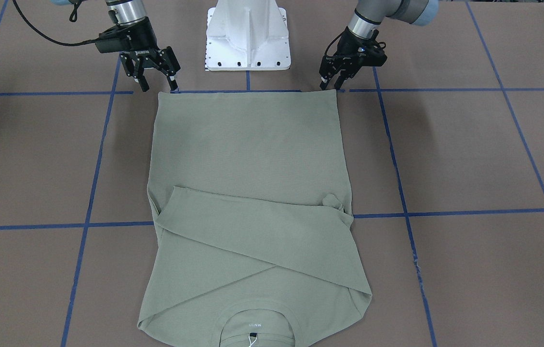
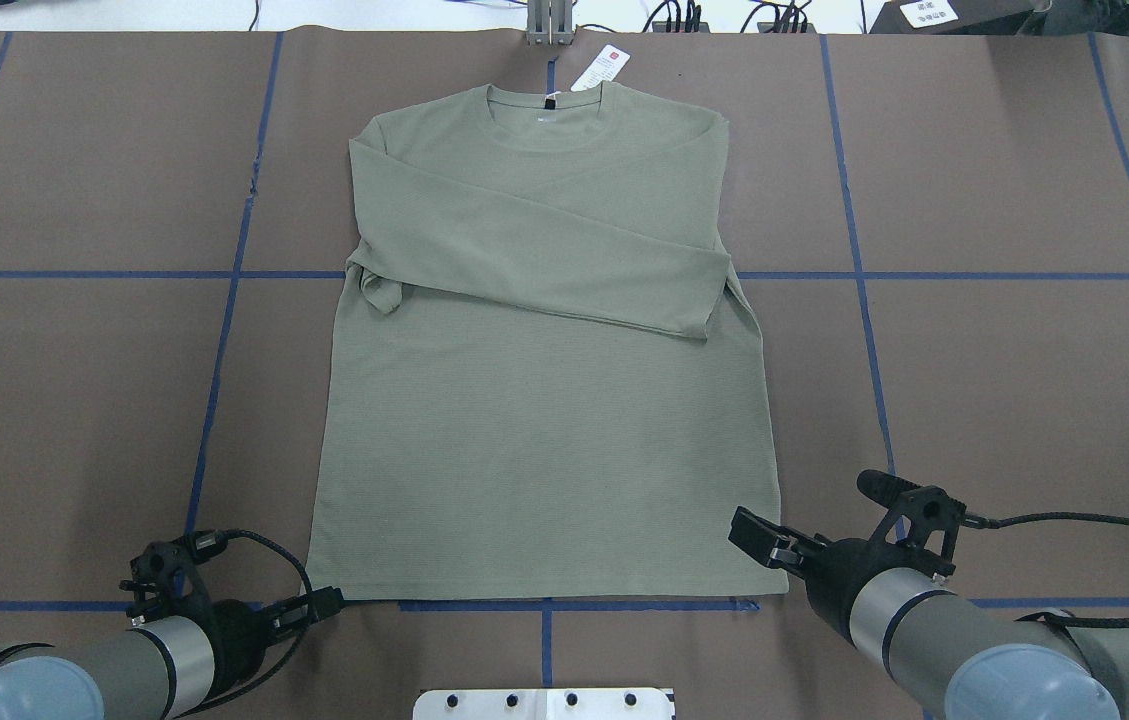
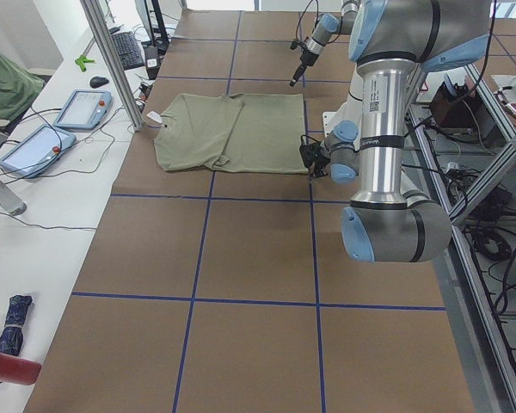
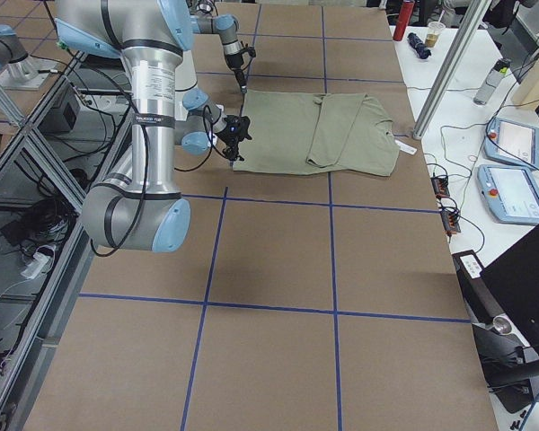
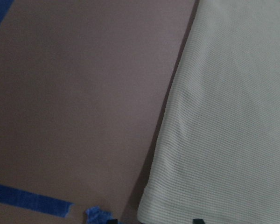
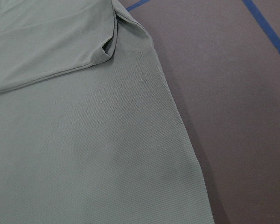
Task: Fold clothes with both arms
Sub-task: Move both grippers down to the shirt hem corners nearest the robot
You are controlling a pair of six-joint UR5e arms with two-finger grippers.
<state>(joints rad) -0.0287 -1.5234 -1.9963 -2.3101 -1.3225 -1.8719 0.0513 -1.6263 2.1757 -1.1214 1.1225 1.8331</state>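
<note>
Start at the edge nearest the robot. The sage-green shirt point(image 2: 544, 430) lies flat on the worktop point(image 2: 1004, 400), its hem point(image 2: 544, 597) along a line of blue tape point(image 2: 624, 605). Your left hand point(image 1: 332, 86) is open only narrowly and sits right at one hem corner. Its wrist view shows the fingertips either side of that corner, holding nothing. Your right hand point(image 1: 158, 86) is spread wide and empty, just beside the other corner, and I cannot tell whether it touches cloth.

That mismatch is your first risk. If one hand bites deeper than the other, or closes sooner, the hem will likely lift crooked and the fold will land skewed. A shallow pinch may catch only the top layer, leaving the back of the shirt on the worktop so the body opens like a bag. Watch the tape too: a torn end lies just beside the left corner, and a finger scraping low could peel it up with the cloth.

Further out, the sleeves point(image 2: 544, 240) are crossed over the chest and lie loose, so a fast or high carry could drag them off the body. The cuff point(image 2: 379, 290) on the robot's left is bunched at the side edge and would probably be pressed in as a lump.

Farthest off, the collar point(image 2: 546, 105) sits at the far edge with the hang tag point(image 2: 601, 68) lying past it. Overshoot the fold and the hem may cover both.
</note>
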